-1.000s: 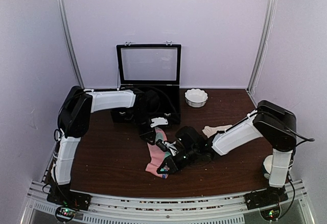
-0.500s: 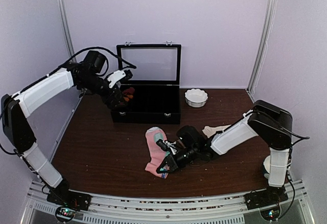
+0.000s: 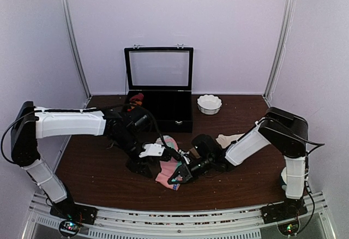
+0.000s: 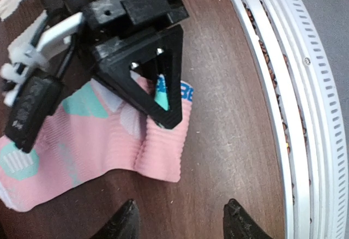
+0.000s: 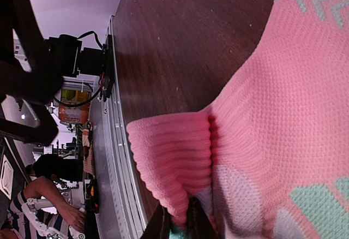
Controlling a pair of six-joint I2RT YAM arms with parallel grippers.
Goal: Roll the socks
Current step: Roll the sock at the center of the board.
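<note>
Pink sock is lying on the dark wood table, near the front centre. Right gripper is pinching the ribbed cuff edge, jaws closed on the fabric, which is bunching there. Left gripper is hovering just beside the cuff, fingers apart and holding nothing. Cream sock is lying behind the right arm, apart from the pink one.
</note>
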